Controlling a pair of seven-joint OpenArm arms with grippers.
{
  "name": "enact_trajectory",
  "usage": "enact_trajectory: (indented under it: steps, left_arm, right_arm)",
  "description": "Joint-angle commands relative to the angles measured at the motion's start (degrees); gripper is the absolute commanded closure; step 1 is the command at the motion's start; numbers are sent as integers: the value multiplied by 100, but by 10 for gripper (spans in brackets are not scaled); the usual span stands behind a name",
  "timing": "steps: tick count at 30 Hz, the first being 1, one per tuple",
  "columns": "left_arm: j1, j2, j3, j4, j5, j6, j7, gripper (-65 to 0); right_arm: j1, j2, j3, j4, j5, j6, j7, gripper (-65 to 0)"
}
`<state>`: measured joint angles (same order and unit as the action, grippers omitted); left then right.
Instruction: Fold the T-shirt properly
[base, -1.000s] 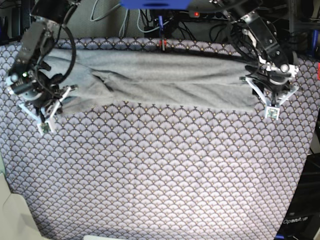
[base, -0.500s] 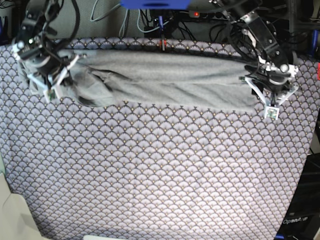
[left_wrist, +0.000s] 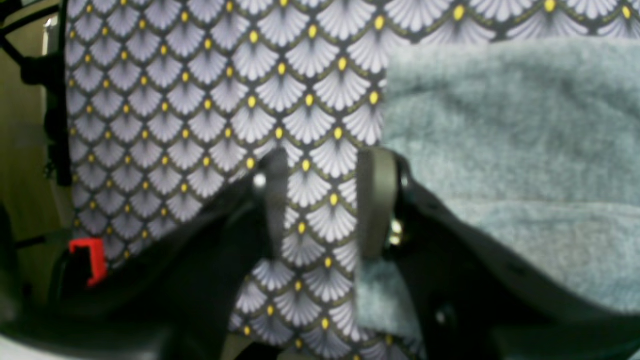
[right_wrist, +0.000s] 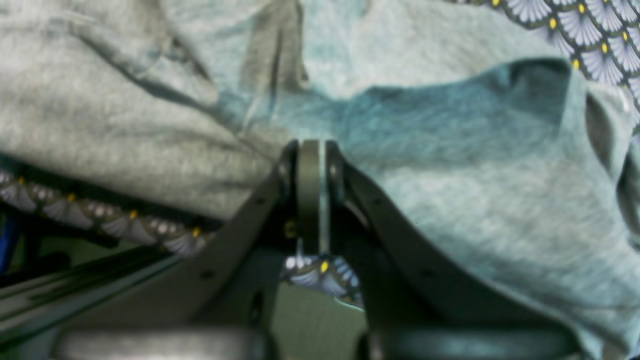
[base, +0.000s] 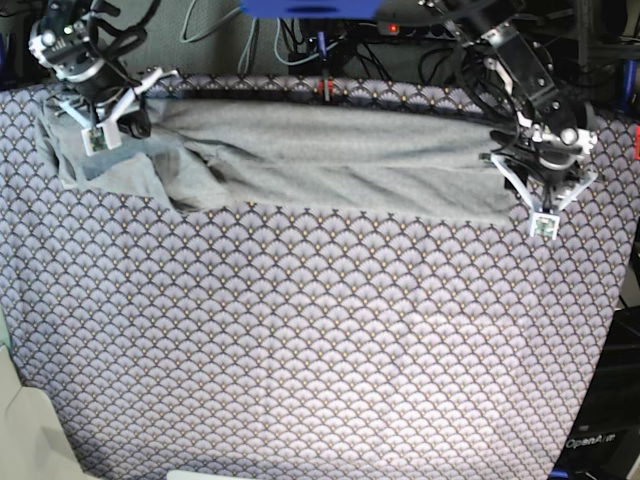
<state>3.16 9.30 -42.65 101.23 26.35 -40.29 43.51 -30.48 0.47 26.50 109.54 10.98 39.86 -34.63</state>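
T-shirt (base: 330, 160) lies along your desk's (base: 320, 350) far edge; right tool (right_wrist: 311, 150) pinches its fabric, left tool (left_wrist: 325, 200) gapes empty beside it.

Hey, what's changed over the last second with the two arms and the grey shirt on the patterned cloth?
The right gripper, shut on the T-shirt, has carried its end of the shirt from the near side up toward the table's far edge, bunching that end. The left gripper has stayed put at the shirt's other end, jaws apart over the tablecloth, holding nothing. The rest of the shirt lies as before.
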Motion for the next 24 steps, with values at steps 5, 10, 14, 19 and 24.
enact_trajectory:
  steps: [5, 10, 14, 19, 24]
  left_arm:
    - [-39, -30, 15, 79, -37, 29, -100, -226]
    - [-30, -30, 6, 79, -37, 29, -100, -226]
    - [-30, -30, -3, 79, -63, 29, -100, -226]
    - [-30, -30, -3, -105, -63, 29, -100, -226]
    - [-30, -30, -3, -193, -63, 29, -100, -226]
  right_arm:
    - [-51, 37, 18, 93, 84, 14, 136, 0]
    - [-25, -43, 123, 93, 49, 14, 109, 0]
    - [2, -43, 123, 84, 31, 14, 109, -17]
    - [2, -43, 123, 84, 31, 14, 109, -124]
    - [2, -43, 123, 84, 40, 14, 101, -198]
